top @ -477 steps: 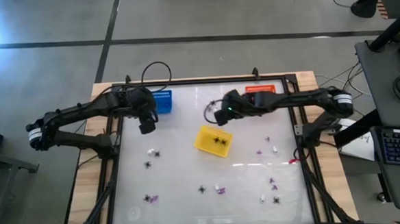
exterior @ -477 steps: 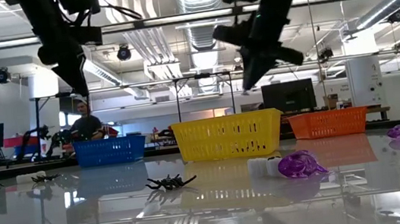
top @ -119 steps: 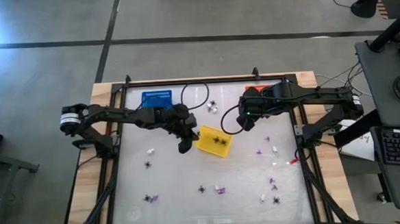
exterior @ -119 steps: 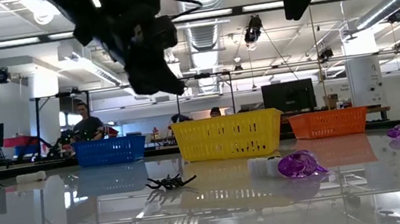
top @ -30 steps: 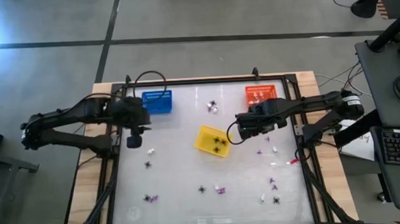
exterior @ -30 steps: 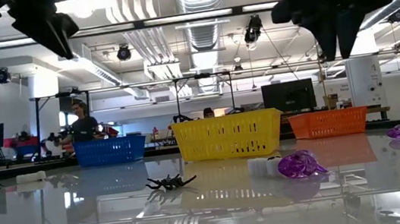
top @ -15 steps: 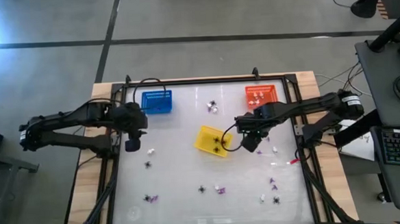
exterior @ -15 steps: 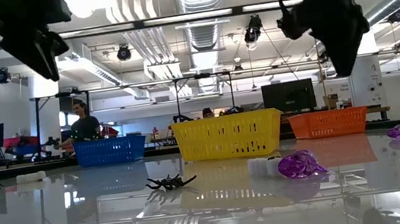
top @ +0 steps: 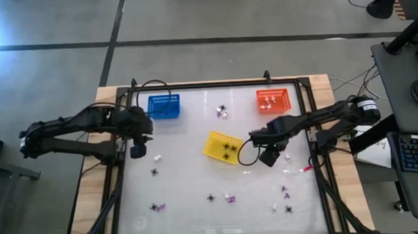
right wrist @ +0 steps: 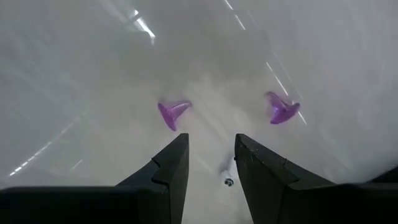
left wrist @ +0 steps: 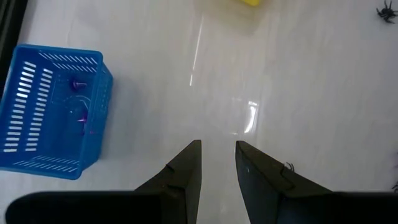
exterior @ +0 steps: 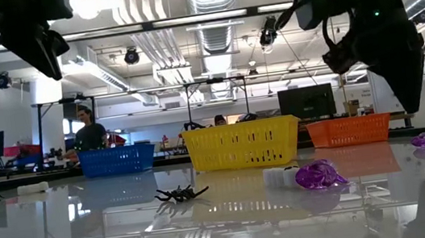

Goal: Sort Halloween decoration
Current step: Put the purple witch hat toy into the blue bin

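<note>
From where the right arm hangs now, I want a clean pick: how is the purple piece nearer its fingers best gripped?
Probably from straight above, closing across the narrow stem. In the right wrist view the purple piece lies on its side, wide cap to one end, thin stem pointing away, just ahead of the open right pincer. The stem looks the easier bite; the flared cap may slip. A second purple piece lies apart.

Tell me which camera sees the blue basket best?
The left wrist view: the blue basket fills a corner, and purple bits show inside. The high view shows it small, the low view only its side, and the right wrist view misses it.
</note>
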You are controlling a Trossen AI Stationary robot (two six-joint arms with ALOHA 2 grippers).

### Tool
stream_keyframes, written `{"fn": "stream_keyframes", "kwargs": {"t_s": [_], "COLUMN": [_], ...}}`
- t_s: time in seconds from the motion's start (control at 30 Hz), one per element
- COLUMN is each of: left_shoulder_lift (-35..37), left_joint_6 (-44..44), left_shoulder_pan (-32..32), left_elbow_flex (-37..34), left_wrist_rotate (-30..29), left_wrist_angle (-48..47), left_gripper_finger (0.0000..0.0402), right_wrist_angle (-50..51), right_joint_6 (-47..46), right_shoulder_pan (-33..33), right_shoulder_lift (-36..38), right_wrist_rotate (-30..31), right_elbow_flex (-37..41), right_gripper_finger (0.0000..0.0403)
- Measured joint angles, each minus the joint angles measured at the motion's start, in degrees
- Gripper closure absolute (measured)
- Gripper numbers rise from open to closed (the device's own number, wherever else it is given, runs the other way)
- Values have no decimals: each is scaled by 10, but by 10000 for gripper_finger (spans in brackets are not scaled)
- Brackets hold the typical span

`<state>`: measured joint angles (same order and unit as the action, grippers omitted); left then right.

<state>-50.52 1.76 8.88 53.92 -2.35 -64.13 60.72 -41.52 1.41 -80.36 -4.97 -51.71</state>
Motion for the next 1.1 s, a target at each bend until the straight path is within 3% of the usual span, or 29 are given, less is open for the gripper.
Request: {"fn": "stream_keyframes", "kwargs": {"t_s": [0.33,0.5,1.1], "left_shoulder_lift": [2,1,1], "left_joint_6": [-4,-4,-11], "left_shoulder_pan": [0,0,0], "left_elbow_flex": [5,5,5], "left_wrist_rotate": [0,0,-1], "left_wrist_angle": [1,2,20], "left_gripper_finger": [320,320,320], "right_wrist_angle": [-91,-92,-136], "right_joint_6": [15,12,-20], "right_shoulder_pan": [20,29,30], "right_shoulder_lift": [0,0,0], "right_wrist_rotate": [-25,4,-15], "right_elbow_flex": [31,42,83], "right_gripper_finger": [280,280,280]}}
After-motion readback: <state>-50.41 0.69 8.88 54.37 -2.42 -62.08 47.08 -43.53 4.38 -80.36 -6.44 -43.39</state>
